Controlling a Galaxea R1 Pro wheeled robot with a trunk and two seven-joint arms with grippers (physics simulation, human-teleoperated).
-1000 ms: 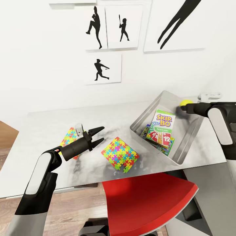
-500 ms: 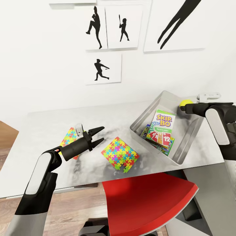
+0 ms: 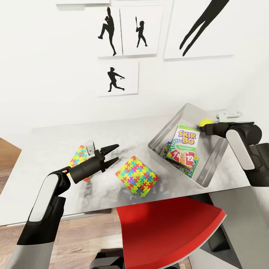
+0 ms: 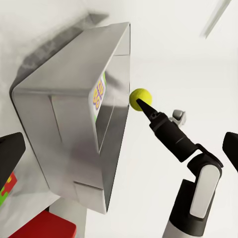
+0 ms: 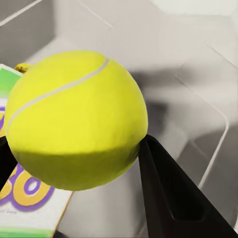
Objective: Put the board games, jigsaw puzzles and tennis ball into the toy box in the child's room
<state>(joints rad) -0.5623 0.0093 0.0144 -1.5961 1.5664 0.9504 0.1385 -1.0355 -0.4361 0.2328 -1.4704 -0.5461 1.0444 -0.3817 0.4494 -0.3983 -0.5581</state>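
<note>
My right gripper (image 3: pixel 204 125) is shut on the tennis ball (image 3: pixel 205 122) and holds it over the far right rim of the toy box (image 3: pixel 209 166); the ball (image 5: pixel 74 119) looms large between the fingers (image 5: pixel 168 198), and from the left wrist camera the ball (image 4: pixel 140 96) hangs beside the box wall (image 4: pixel 64 129). Inside the box lie the Skip-Bo board game (image 3: pixel 185 140) and other game boxes under it. Two jigsaw puzzles lie on the table (image 3: pixel 48 142): one (image 3: pixel 136 175) near the front edge, one (image 3: pixel 78 156) partly under my left gripper (image 3: pixel 112 154), which hovers open.
A red chair (image 3: pixel 172 231) is tucked at the table's front edge below the toy box. Baseball-player silhouette prints (image 3: pixel 117 78) hang on the white wall behind. Wood-plank floor (image 3: pixel 7 164) shows at the left.
My right gripper has carried the tennis ball leftward and a little lower, from beyond the toy box's right rim to over it. The left arm has not moved.
</note>
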